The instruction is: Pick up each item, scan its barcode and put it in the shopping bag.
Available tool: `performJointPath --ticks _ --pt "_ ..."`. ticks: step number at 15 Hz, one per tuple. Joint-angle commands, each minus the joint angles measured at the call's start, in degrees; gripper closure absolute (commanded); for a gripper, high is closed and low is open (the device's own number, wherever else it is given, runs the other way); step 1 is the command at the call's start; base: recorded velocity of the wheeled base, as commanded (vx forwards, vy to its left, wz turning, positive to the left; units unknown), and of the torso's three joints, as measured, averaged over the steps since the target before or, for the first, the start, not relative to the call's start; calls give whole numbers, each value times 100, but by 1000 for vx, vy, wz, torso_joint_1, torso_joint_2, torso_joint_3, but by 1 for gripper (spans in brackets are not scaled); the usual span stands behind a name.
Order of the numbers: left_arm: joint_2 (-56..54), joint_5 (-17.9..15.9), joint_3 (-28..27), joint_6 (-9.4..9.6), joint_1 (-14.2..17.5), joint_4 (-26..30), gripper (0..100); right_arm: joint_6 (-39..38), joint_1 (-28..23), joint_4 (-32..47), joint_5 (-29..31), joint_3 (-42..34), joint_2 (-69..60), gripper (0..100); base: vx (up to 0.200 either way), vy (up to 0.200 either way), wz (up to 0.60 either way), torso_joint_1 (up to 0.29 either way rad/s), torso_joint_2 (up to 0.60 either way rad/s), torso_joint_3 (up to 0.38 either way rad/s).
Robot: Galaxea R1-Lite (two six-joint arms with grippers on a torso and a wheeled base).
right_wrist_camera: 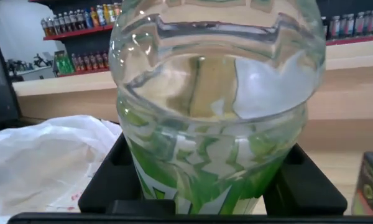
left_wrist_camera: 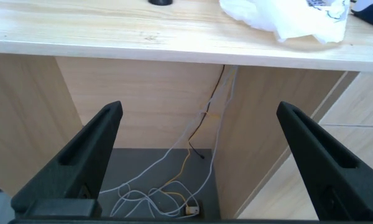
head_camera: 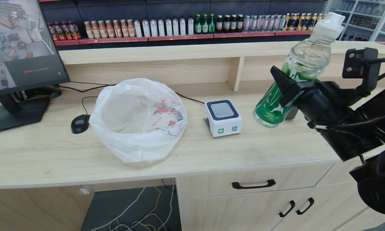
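One bottle point(head_camera: 308, 54) is pinched in my right gripper point(head_camera: 280, 93), unscanned, I judge; the scanner point(head_camera: 223, 117) sits beside it, and the shopping bag point(head_camera: 138, 118) beyond looks empty. My left gripper point(left_wrist_camera: 199, 115) hangs spread.

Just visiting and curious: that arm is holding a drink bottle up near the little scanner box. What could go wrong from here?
1. The bottle hangs tilted, clamped at its smooth label by the fingers of the right gripper; it might slip or swivel.
2. I can't see its barcode, so it may miss the window of the scanner.
3. The shopping bag stands open with a wide rim; the bottle could catch the rim or spill out.
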State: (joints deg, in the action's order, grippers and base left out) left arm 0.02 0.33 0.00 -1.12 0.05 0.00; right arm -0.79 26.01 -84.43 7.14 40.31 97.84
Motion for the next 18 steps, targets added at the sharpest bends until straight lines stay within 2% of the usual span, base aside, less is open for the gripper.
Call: performJointPath --ticks 1,2,6,9,11,13,15,18 --pt "-2 2 0 -2 4 0 0 -149 18 32 -2 214 130 100 0 200 0 2 2 7" --pt "-2 2 0 -11 4 0 0 -316 18 94 -2 293 130 100 0 200 0 2 7 -2" --pt "-2 2 0 15 4 0 0 -896 18 129 6 574 244 100 0 0 0 0 0 0" --pt "-2 2 0 15 4 0 0 -1863 123 120 24 1418 605 100 0 0 0 0 0 0" --pt "-2 2 0 15 4 0 0 -2390 88 102 68 1690 859 100 0 0 0 0 0 0" --pt "-2 2 0 15 4 0 0 -2786 88 76 314 1796 1097 100 0 0 0 0 0 0" --pt "-2 2 0 15 4 0 0 -3524 35 94 789 1980 1527 100 0 0 0 0 0 0" --pt "-2 2 0 15 4 0 0 -4175 -53 261 1096 2270 1853 100 0 0 0 0 0 0"
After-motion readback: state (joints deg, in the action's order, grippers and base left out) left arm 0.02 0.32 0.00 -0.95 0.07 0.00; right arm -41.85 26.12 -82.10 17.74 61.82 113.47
